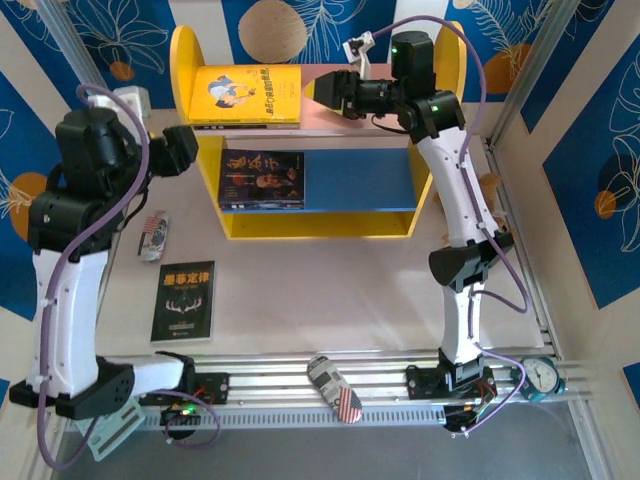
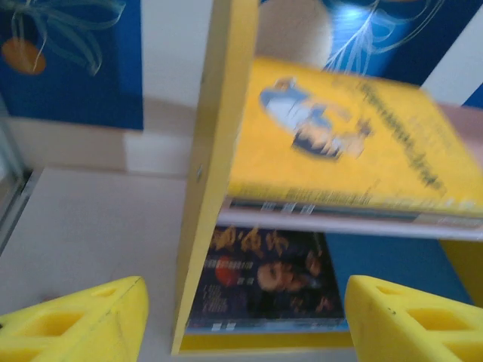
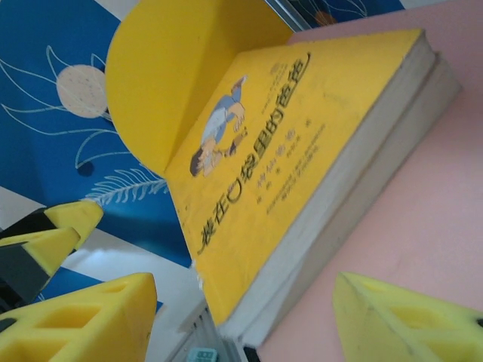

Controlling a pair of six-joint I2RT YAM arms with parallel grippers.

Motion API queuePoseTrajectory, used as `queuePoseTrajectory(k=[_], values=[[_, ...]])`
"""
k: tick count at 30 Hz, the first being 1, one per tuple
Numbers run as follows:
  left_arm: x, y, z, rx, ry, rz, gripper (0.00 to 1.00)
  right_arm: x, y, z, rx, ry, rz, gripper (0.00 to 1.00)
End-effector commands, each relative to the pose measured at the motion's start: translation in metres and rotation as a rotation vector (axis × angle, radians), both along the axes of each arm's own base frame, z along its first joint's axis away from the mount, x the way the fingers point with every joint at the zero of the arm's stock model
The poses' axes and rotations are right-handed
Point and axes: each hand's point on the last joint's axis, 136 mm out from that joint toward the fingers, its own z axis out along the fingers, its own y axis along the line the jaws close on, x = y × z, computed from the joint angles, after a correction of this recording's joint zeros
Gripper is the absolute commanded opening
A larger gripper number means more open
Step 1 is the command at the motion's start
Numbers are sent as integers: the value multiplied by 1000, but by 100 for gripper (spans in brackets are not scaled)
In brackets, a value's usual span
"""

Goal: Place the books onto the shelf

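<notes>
The shelf (image 1: 186, 60) stands at the back of the table. A yellow book (image 1: 246, 94) lies flat on its pink top board (image 1: 345, 125), stacked on at least one other book. The dark blue book with a portrait (image 1: 262, 179) lies on the blue lower board (image 1: 360, 180). A black book with white characters (image 1: 184, 300) lies on the table at the left. My right gripper (image 1: 328, 88) hovers open over the top board, just right of the yellow book (image 3: 302, 143). My left gripper (image 1: 188, 150) is open beside the shelf's left side panel (image 2: 215, 173), facing the blue book (image 2: 264, 279).
A flag-patterned can (image 1: 153, 237) lies left of the shelf, and another (image 1: 335, 388) lies on the front rail. A round gauge (image 1: 541, 375) sits at the front right. Blue patterned walls close in the back and sides.
</notes>
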Motion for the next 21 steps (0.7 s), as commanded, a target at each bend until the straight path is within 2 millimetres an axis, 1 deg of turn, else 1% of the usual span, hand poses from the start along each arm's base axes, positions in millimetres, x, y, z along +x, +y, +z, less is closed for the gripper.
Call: queuePoseTrajectory(k=[1,2,3,4,5,6,7,9,10,12,14,16,18,19,21], values=[[-23,22,-55,5,155,106,70,-39,-15,17,-58,-99,-16,64],[-30,27,-72,10,201,135,69,-44,-19,17,-68,-116,-30,64],[-37,32,-93,10,257,166,69,-50,-22,12,-80,-126,-44,65],[-44,33,-113,1,303,174,69,-59,-27,12,-87,-150,-59,66],[-50,34,-131,-8,350,189,69,-67,-31,9,-100,-162,-76,66],[-58,37,-153,-21,406,219,68,-74,-37,5,-119,-173,-104,67],[-64,38,-173,-29,456,233,68,-81,-42,-2,-138,-175,-127,67],[-78,42,-210,-42,543,281,67,-93,-51,-26,-188,-155,-166,67],[-84,43,-223,-42,575,294,67,-101,-54,-37,-210,-148,-179,67],[-100,49,-255,-35,660,343,67,-112,-67,-72,-297,-112,-249,68],[-110,49,-283,-38,727,359,66,-125,-80,-103,-347,-70,-300,69],[-119,47,-310,-51,791,366,64,-136,-86,-140,-385,-10,-323,69],[-128,46,-336,-56,847,379,62,-149,-85,-177,-423,54,-327,68],[-128,45,-343,-62,851,382,61,-153,-84,-193,-444,76,-333,68],[-123,39,-348,-78,835,368,62,-163,-77,-225,-483,124,-330,68]])
